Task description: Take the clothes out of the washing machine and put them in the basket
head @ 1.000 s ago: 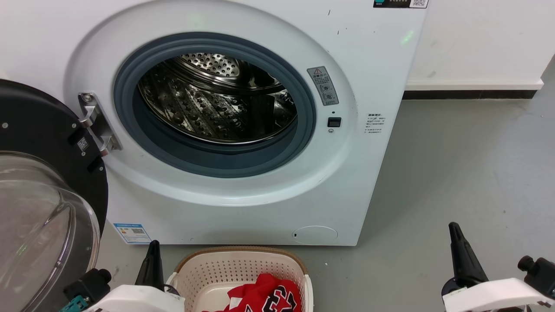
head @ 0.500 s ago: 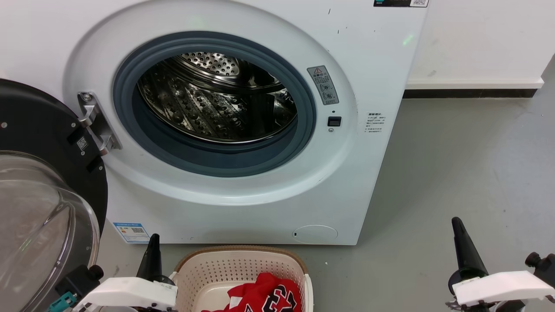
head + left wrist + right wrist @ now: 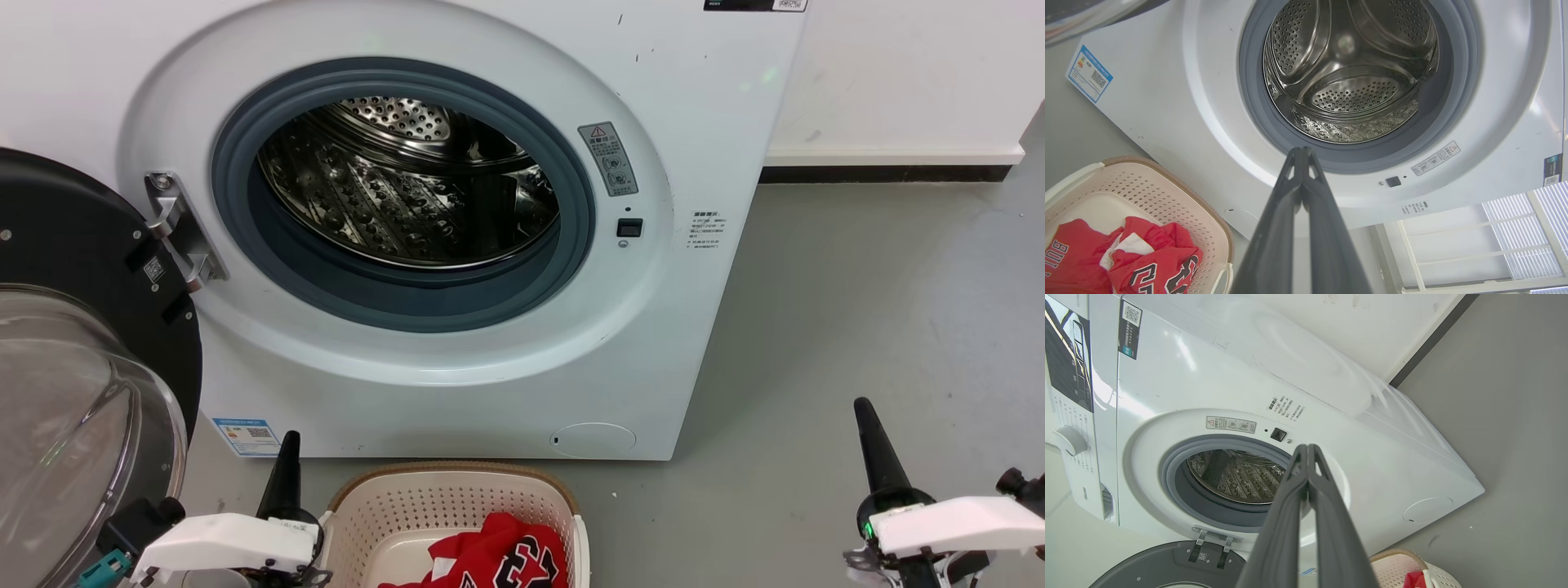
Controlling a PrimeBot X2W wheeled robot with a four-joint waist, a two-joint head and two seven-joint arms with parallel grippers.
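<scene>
Both dark 2-fingered grippers, left (image 3: 286, 457) and right (image 3: 872, 429), are drifting outward beside the cream perforated plastic basket (image 3: 445, 498), fingers pressed together, empty; red jerseys (image 3: 490, 555) are lying inside it.

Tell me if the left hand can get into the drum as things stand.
Probably yes: the door hangs open to the side, the left hand points at the drum, and nothing sits between.

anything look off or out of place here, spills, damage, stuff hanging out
Nothing stands out. The washing machine stands with its door swung open and its drum looks bare. The clothes lie crumpled inside the basket, none over the rim. No spill shows on the floor.
</scene>
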